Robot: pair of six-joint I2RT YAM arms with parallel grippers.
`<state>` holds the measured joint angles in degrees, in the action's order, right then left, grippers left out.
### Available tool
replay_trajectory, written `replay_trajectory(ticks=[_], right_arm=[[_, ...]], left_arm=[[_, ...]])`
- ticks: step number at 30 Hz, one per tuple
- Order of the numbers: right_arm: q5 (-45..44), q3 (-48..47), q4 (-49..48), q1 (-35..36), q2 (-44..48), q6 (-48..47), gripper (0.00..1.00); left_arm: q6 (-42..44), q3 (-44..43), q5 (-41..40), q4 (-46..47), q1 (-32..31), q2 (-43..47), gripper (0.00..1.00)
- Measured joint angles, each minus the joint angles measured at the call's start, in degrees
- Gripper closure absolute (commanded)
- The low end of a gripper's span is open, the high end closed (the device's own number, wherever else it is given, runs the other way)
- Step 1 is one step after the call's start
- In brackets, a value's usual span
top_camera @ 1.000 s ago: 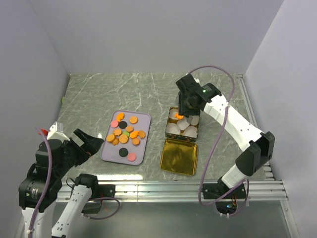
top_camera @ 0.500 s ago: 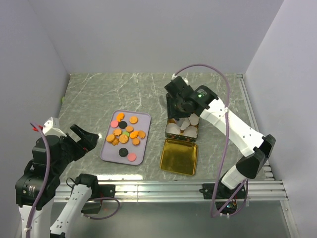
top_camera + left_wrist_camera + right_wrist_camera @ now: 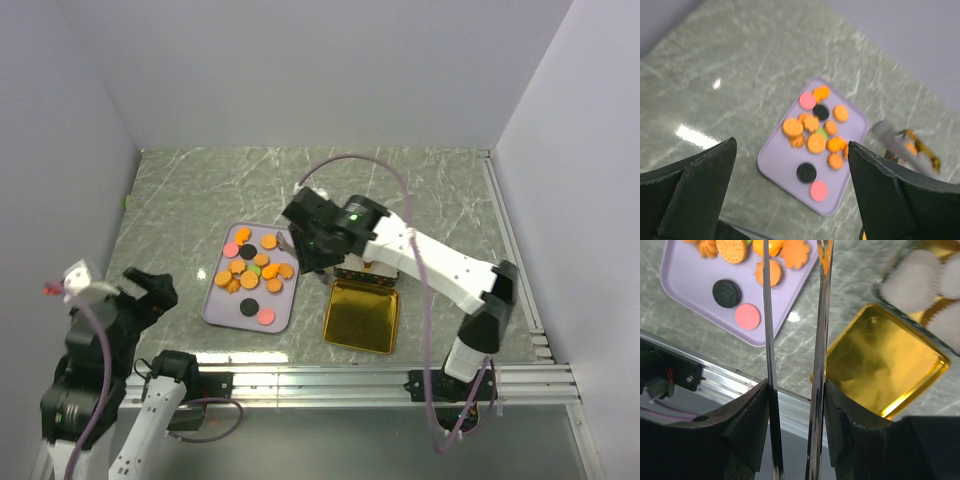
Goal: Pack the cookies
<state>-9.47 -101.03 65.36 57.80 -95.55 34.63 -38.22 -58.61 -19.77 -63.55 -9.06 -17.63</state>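
Many cookies (image 3: 255, 268) lie on the lilac tray (image 3: 215, 312), just left of the right tool (image 3: 794, 255), half-open with nothing seen gripped; the left tool (image 3: 791, 145), wide open and empty, hangs farther off.

I'm seeing the right arm (image 3: 430, 260) covering most of the tin (image 3: 372, 274); the right gripper (image 3: 792, 247) tips are running off-frame.

pale walls (image 3: 300, 70), seemingly marble tabletop (image 3: 200, 190)

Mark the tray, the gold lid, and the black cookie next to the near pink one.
tray (image 3: 220, 305): top view, bare near-left corner.
gold lid (image 3: 880, 360): right wrist view, inner centre.
black cookie (image 3: 726, 290): right wrist view, its centre.
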Motion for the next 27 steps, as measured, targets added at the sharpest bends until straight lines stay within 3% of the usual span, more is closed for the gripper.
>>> replay_trajectory(ticks=[8, 27], right_arm=[[0.72, -2.14, 0.55, 3.67, -9.4, -0.15, 0.46], [-2.47, -3.93, 4.28, 5.97, -13.66, -0.26, 0.45]], left_arm=[[2.67, 0.22, -2.78, 2.91, -0.2, 12.83, 0.01], [4.17, 1.49, -2.43, 3.34, -0.2, 14.12, 0.01]])
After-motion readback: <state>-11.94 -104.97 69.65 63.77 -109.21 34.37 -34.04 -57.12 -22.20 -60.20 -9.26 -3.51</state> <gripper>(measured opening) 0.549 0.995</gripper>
